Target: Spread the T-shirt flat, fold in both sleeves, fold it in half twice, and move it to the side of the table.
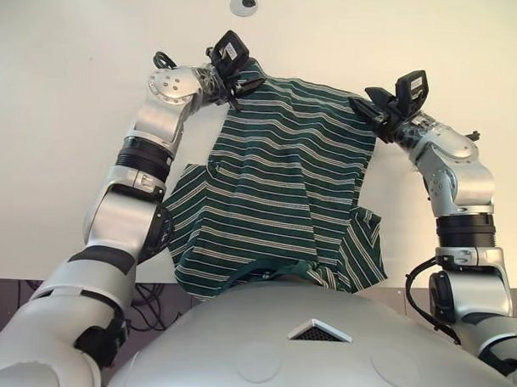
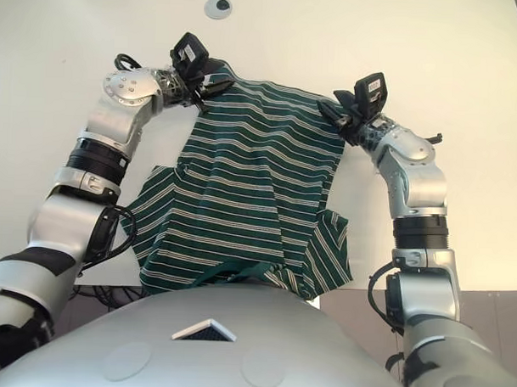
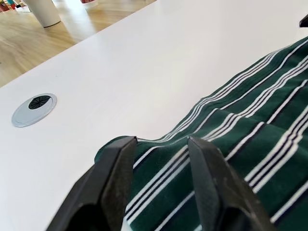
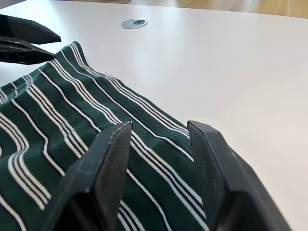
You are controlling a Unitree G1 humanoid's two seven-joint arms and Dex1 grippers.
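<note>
A dark green T-shirt (image 1: 276,186) with white stripes lies on the white table (image 1: 68,59). Its collar is at the near edge and its hem at the far side, with creases down the middle. One sleeve (image 1: 189,195) sticks out on the left; the other (image 1: 367,248) lies rumpled on the right. My left gripper (image 1: 233,74) sits at the far left hem corner, its fingers (image 3: 115,163) apart over the cloth. My right gripper (image 1: 376,108) sits at the far right hem corner, open too, its fingers (image 4: 108,159) straddling the hem edge.
A round grey cable grommet (image 1: 243,3) is set into the table beyond the shirt. Bare tabletop spreads to the left, right and far side. The table's near edge (image 1: 35,279) runs just in front of me, with cables below it.
</note>
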